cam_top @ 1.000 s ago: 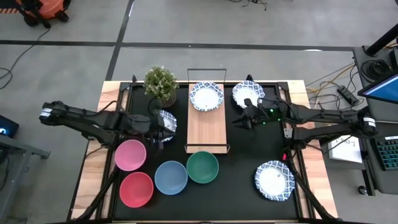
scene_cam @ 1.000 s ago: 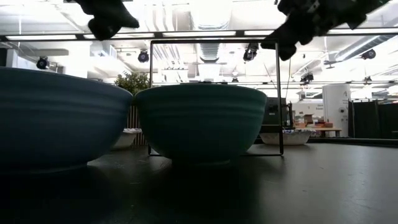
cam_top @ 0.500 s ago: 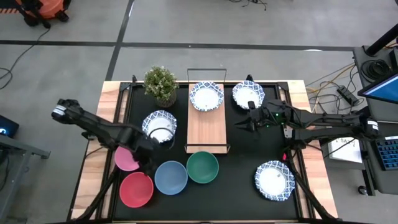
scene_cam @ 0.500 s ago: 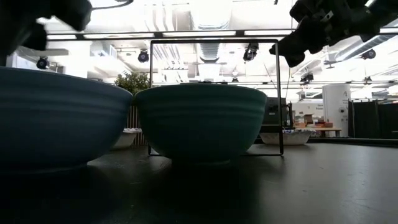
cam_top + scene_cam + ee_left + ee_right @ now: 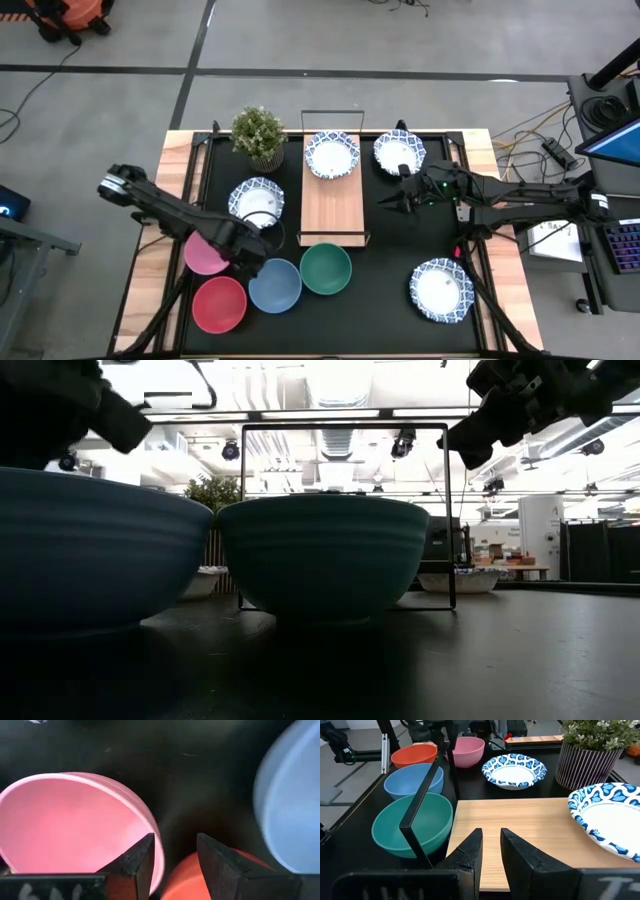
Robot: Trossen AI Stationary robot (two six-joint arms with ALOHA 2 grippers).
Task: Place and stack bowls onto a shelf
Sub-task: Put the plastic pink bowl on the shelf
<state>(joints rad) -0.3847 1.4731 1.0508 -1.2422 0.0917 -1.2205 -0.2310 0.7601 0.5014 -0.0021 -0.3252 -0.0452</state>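
- Pincer of the left arm (image 5: 172, 857) hangs by the pink bowl's (image 5: 206, 251) rim, fingers parted, empty.
- Right pincer (image 5: 491, 851) hovers narrow beside the shelf (image 5: 331, 203), which carries one patterned bowl (image 5: 332, 154).

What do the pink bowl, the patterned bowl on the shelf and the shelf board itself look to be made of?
The pink bowl: probably plastic or glazed ceramic; smooth, evenly coloured, soft sheen.
The patterned bowl on the shelf: could be paper or thin ceramic; thin wavy rim, printed blue pattern on white. Hard to tell.
The shelf board: light wood or wood laminate, matte, with faint grain; its frame looks like black metal.
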